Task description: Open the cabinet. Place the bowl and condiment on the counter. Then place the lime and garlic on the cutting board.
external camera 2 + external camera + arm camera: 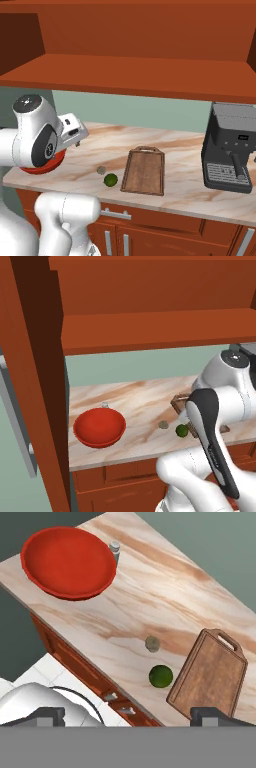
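Beige marble-look surface [165,587] with brown swirling veins runs across the kitchen under the open reddish-brown wooden wall cabinet [140,45], whose door with its long grey bar handle [15,406] stands swung out at the left of the left base view. Nearest, the pincer [128,717] hangs above the front edge of the surface with its two dark tips spread wide and released, grasping nothing. Just beyond them in the hand view lies the small round dark green lime [161,676], on the surface close to the front edge and just beside the long side of the brown wooden rectangular cutting board [210,672], though not on it. The tiny grey-beige garlic lump [152,644] sits a little farther in, near the lime and also off the board. The board's cut-out wooden handle [226,638] points toward the back wall. Well apart from these, toward the open cabinet door, rests the wide shallow glossy red bowl [67,562], upright on the surface, with the small whitish-grey shaker bottle of condiment [115,551] standing just behind its rim. Farthest off, in the right base view, a dark coffee machine [231,147] stands past the board.
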Tool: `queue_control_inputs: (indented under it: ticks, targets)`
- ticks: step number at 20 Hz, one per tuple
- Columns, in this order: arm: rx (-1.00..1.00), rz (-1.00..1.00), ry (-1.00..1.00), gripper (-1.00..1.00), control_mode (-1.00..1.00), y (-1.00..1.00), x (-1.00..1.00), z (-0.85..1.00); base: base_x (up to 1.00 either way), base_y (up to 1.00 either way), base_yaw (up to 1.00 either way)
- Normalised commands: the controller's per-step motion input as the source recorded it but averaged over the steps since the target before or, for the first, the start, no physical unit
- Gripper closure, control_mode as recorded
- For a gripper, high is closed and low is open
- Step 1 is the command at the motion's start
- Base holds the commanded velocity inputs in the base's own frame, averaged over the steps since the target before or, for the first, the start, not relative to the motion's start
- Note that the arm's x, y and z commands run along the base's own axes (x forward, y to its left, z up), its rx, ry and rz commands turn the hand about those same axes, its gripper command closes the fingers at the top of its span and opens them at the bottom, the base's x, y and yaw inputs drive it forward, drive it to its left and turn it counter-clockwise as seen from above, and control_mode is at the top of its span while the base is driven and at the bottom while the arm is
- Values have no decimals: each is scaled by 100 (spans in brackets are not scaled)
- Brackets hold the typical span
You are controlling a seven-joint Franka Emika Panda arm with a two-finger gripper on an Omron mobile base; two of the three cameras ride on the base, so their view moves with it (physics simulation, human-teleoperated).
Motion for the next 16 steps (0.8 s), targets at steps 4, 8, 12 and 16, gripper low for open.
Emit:
queue_control_inputs:
  ticks: [4, 8, 12, 16]
  targets:
    - [0, -2, 8, -100, -100, 0, 8, 0, 0, 0, 0]
    - [0, -2, 15, -100, -100, 0, 20, 0, 0, 0, 0]
    - [0, -1, 13, -100, -100, 0, 26, -4, 0, 0, 0]
    - [0, 0, 10, -100, -100, 0, 28, -19, 0, 0, 0]
